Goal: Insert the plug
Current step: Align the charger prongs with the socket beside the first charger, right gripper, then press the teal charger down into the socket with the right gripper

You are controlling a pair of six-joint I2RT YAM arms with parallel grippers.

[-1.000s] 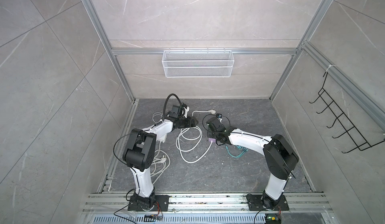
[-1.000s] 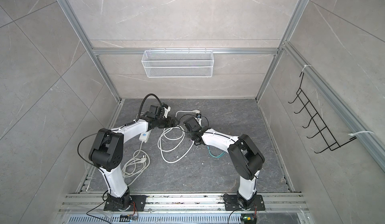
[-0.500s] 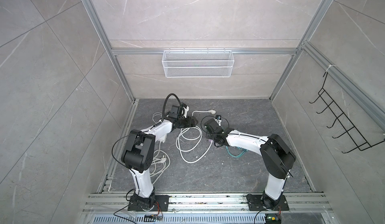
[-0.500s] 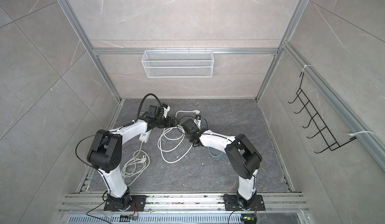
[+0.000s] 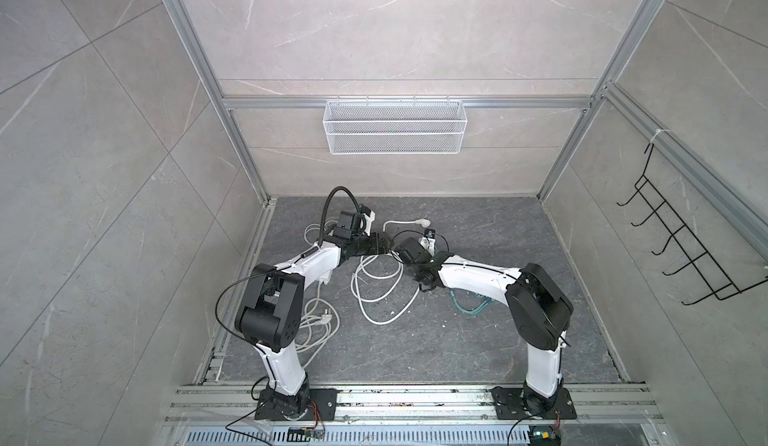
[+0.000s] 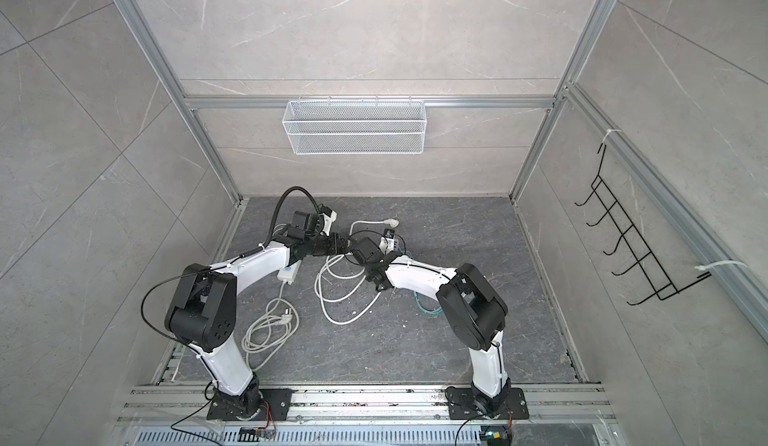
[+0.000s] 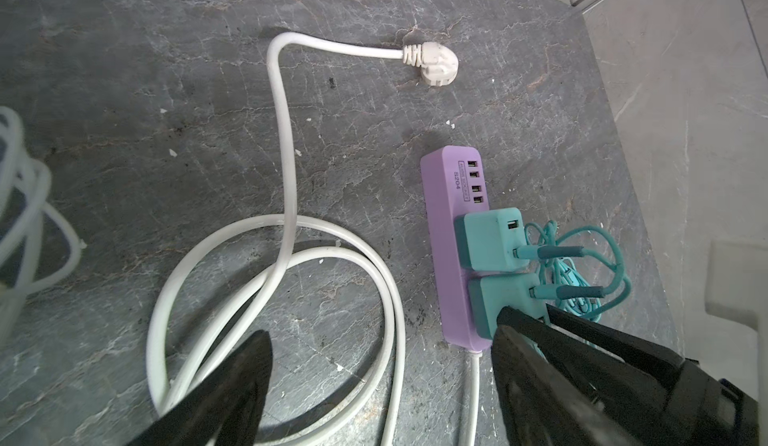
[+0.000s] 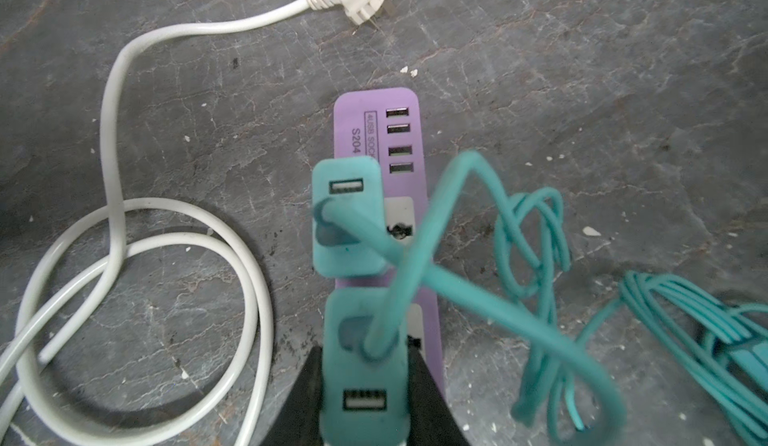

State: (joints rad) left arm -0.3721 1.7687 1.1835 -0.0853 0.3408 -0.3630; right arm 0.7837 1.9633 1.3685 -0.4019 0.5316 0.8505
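Left edge first: you're hemmed in there. A grey cord (image 6: 270, 327) is coiled toward the front-left corner of the floor (image 5: 457, 348), and a white power strip (image 6: 289, 273) lies under your left arm, just beside that edge.

Your left gripper (image 7: 382, 327) hangs with its fingers wide apart. Nothing is between them, and the loops of the white cable (image 7: 284, 132) lie below. That cable runs back to a white plug (image 7: 563, 64), loose on bare floor near the back edge.

Just right of the loops, in the back half and about midway across, the purple strip (image 7: 446, 224) lies flat. One teal adapter (image 7: 486, 240) is seated on it. Hard against that adapter stands the teal plug (image 8: 365, 381), on the strip's top face, with your right gripper (image 8: 363, 350) clamped on its two sides. You can't tell from here whether its pins are fully home.

In both top views the two grippers are nose to nose, almost touching, so there's next to no room between them. The teal cables (image 8: 540, 236) tangle just right of the strip. Past them, bare floor runs to the right edge and all along the front edge.

Against a second ago, your right wrist and elbow have slid left, closing the gap to the left gripper. The left arm has hardly budged.
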